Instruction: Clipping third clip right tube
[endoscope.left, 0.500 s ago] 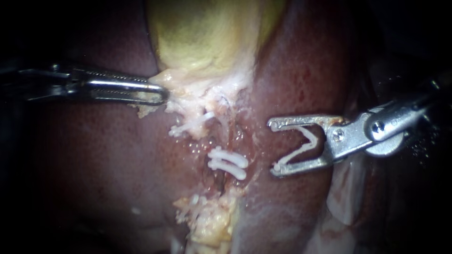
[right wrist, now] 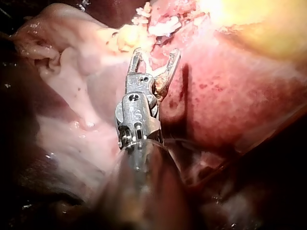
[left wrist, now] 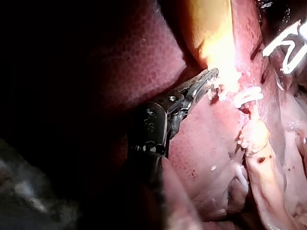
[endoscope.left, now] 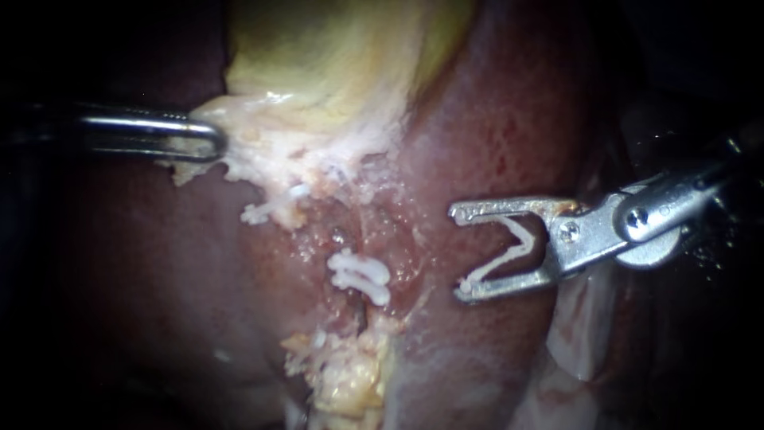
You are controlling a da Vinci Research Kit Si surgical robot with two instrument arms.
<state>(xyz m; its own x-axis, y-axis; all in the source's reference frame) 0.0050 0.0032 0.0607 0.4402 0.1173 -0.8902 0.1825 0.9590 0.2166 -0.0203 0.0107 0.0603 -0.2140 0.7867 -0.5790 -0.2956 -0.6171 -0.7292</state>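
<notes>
Right steel instrument (endoscope.left: 458, 252) held an open white V-shaped clip (endoscope.left: 509, 253) between wide jaws, short of the twice-clipped tube (endoscope.left: 364, 310) ahead (left instrument (endoscope.left: 213, 140) gripped yellowish gallbladder (endoscope.left: 334, 56)); skewed approach risked snagging red liver (endoscope.left: 493, 103).

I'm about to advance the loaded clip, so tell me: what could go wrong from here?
1. The right instrument holds an open clip close over the liver; its tips might scrape that surface going in.
2. Ahead, two clips sit packed together; the new one may land on them.
3. The left instrument grips the gallbladder edge; a slip would slacken the field.
</notes>
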